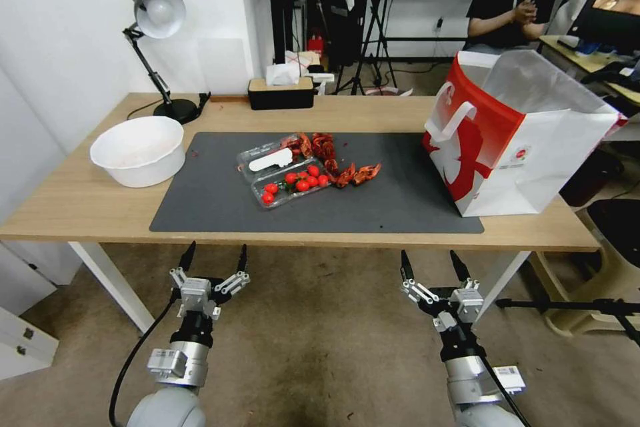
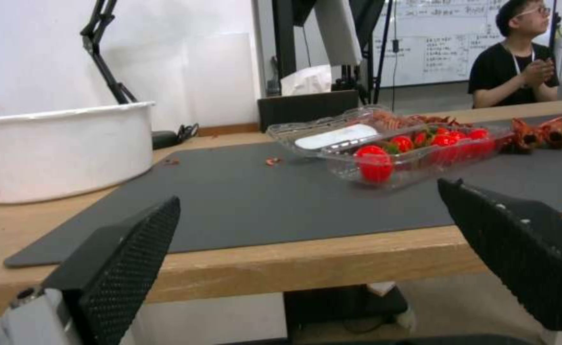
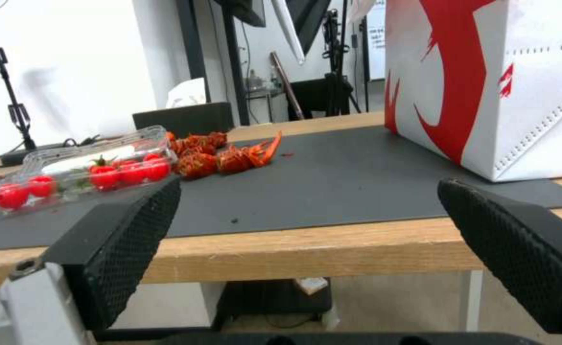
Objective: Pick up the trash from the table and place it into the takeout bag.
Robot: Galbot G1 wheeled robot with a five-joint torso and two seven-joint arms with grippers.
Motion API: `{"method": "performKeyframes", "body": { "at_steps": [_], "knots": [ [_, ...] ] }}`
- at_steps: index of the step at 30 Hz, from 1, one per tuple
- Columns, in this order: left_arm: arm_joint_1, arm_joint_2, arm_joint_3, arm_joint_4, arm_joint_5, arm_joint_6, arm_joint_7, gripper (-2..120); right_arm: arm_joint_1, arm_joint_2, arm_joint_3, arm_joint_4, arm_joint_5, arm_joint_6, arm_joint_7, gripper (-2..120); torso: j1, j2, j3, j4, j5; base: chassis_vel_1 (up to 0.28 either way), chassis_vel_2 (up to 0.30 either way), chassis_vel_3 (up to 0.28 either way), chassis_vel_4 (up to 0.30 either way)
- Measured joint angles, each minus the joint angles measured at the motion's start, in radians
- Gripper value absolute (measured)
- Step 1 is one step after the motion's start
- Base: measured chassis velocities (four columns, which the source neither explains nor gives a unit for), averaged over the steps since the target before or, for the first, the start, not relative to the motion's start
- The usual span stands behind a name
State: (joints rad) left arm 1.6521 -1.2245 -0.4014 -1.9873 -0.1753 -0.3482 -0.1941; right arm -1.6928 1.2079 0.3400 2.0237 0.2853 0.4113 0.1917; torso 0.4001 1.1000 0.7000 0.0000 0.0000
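On the table, the dark grey mat holds the trash: a clear plastic box with small red tomatoes, and red crayfish shells beside it. The red-and-white takeout bag stands upright and open at the mat's right end. My left gripper hangs open below the table's front edge, left of centre. Right of centre at the same height, my right gripper is open too. Both are empty.
A large white bowl sits at the mat's left edge. A desk lamp and a black tissue box stand along the far edge. A beige stool stands on the floor right of the table.
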Motion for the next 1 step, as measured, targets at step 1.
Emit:
{"method": "performKeyframes", "body": {
  "at_steps": [1],
  "knots": [
    [0.000, 0.000, 0.000, 0.000, 0.000, 0.000, 0.000, 100, 0.000, 0.000, 0.000, 0.000, 0.000, 0.000, 0.000, 100, 0.000, 0.000, 0.000, 0.0000, 0.0000, 0.000, 0.000, 0.000, 0.000]
  ]
}}
